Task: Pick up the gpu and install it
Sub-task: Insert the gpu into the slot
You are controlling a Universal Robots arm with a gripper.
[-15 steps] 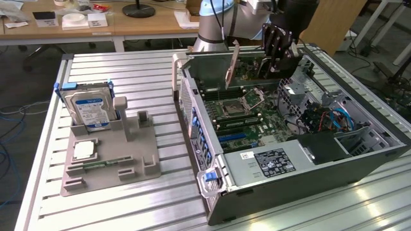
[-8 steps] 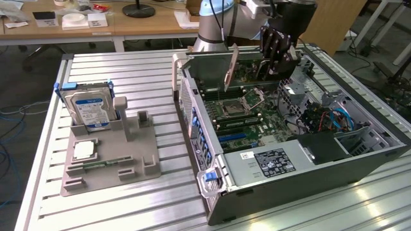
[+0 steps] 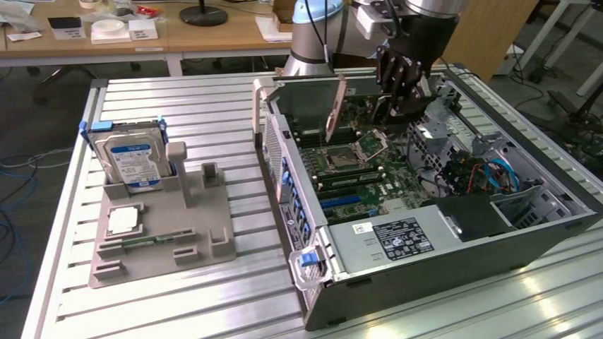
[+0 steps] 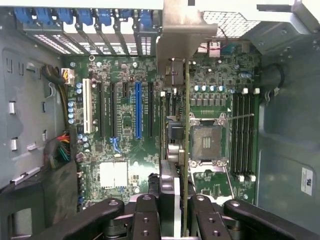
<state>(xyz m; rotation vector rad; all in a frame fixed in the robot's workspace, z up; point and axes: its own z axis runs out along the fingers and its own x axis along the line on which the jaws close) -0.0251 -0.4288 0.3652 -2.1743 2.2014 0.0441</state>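
Note:
The gpu (image 4: 185, 150) shows edge-on in the wrist view as a thin dark card with a green edge. Its silvery end bracket (image 4: 180, 35) points toward the blue slot clips at the case's rear wall. My gripper (image 4: 172, 207) is shut on the card's near end, with black fingers (image 4: 145, 215) on either side of it. The card hangs upright over the motherboard (image 4: 120, 150), to the side of the blue expansion slot (image 4: 138, 110) and next to the empty CPU socket (image 4: 206, 142). In the exterior view, the gripper (image 3: 400, 99) reaches down into the open computer case (image 3: 424, 282) with the gpu (image 3: 337, 106).
A grey fixture (image 3: 188, 240) on the slatted metal table holds a silver hard drive with a blue label (image 3: 132, 159) and a small chip (image 3: 123, 220). A power supply (image 3: 396, 236) and blue cables (image 3: 495, 176) crowd the case's near end. Wooden desks stand behind.

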